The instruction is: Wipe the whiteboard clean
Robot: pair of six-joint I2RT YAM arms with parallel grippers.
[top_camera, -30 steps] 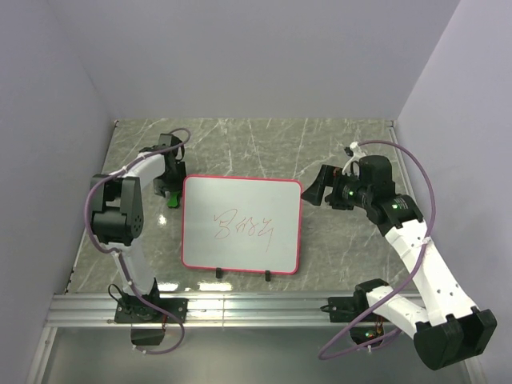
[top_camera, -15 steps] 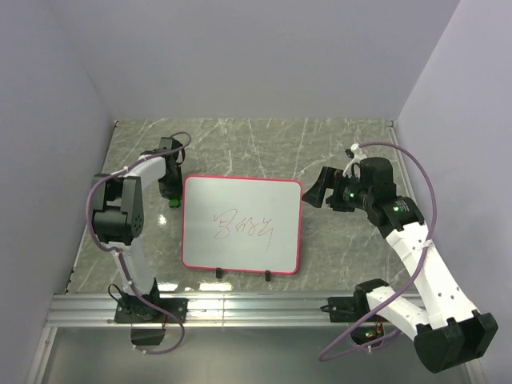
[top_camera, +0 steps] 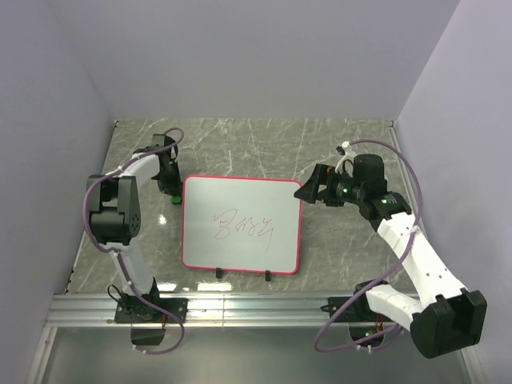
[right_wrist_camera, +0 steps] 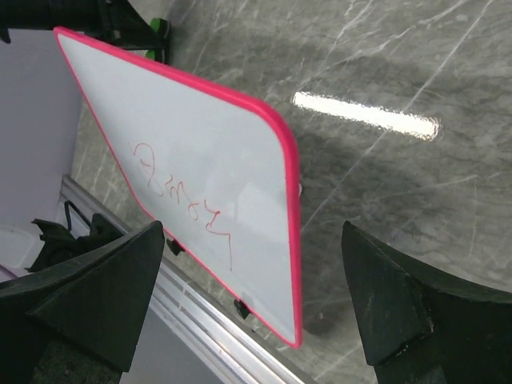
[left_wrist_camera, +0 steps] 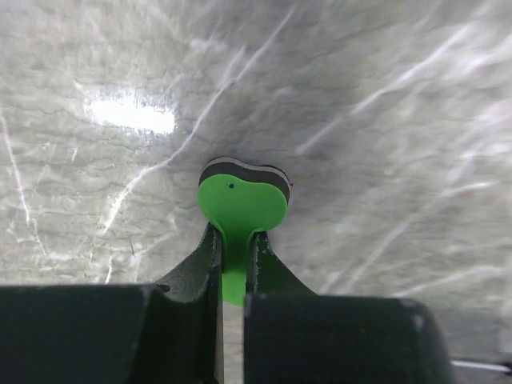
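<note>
The whiteboard [top_camera: 240, 240] stands tilted on the table, pink-framed, with red scribbles [top_camera: 246, 228] in its middle; the right wrist view also shows the whiteboard [right_wrist_camera: 184, 120]. My left gripper [top_camera: 170, 189] sits just off the board's far left corner. In the left wrist view my left gripper [left_wrist_camera: 234, 240] is shut on the thin handle of a green eraser [left_wrist_camera: 242, 204], whose dark pad rests on the table. My right gripper [top_camera: 310, 190] hovers at the board's far right corner, and in its own view my right gripper [right_wrist_camera: 253, 232] stands wide open with nothing held.
Two small black clips [top_camera: 219, 274] [top_camera: 267, 277] sit on the board's near edge. An aluminium rail [top_camera: 256, 308] runs along the table's near edge. Pale walls close in the left, back and right sides of the marble tabletop [top_camera: 240, 148].
The left gripper's jaws have closed on the eraser's handle and the hand has shifted slightly toward the back. The right gripper has moved a little left toward the board's corner.
</note>
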